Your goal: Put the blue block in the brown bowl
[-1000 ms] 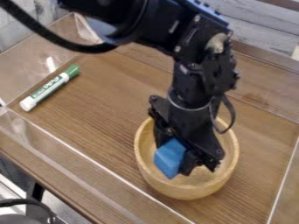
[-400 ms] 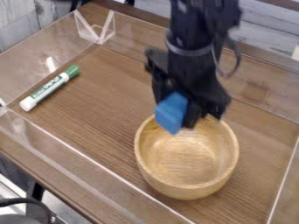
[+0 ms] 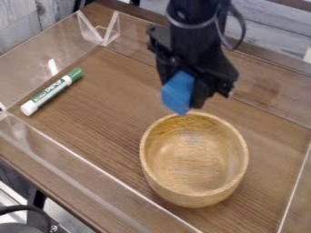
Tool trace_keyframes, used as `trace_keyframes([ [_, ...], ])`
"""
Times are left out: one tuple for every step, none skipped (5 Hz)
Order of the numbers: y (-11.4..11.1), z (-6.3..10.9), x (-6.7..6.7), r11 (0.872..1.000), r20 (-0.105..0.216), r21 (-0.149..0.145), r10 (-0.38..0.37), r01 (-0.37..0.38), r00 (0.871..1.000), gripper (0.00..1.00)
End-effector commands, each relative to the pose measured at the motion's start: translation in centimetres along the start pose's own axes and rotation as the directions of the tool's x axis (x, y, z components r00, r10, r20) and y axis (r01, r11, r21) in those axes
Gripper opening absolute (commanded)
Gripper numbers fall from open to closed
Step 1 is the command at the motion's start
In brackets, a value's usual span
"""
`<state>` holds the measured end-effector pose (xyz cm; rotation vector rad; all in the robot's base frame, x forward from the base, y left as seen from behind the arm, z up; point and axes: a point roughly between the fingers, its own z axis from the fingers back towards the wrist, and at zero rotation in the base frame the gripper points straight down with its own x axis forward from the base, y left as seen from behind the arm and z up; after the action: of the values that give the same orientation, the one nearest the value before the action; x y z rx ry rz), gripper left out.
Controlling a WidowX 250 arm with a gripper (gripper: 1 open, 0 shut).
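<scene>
My black gripper [image 3: 185, 89] hangs pointing down above the far rim of the brown bowl [image 3: 195, 160], shut on the blue block [image 3: 179, 93]. The block is clear of the bowl, held in the air just above and behind its back-left rim. The bowl is a large round light wooden one with nothing inside it, standing on the wooden tabletop near the front right.
A green-and-white marker [image 3: 53, 90] lies at the left on the wooden table [image 3: 109, 118]. Clear acrylic walls [image 3: 97, 27] edge the table at the back left and along the front. The arm rises out of the top of the view.
The gripper has lifted up and back out of the bowl, carrying the blue block with it. The bowl and marker have stayed put.
</scene>
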<state>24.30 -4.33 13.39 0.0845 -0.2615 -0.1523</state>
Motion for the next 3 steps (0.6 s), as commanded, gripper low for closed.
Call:
trace_keyframes([
  [-0.9, -0.1, -0.3, 1.000, 0.046, -0.007, -0.001, 0.001, 0.999, 0.00],
  [-1.1, -0.7, -0.2, 1.000, 0.076, -0.009, -0.012, 0.012, 0.997, 0.00],
  [-1.1, -1.1, 0.1, 1.000, 0.093, -0.020, -0.010, 0.012, 0.996, 1.00],
])
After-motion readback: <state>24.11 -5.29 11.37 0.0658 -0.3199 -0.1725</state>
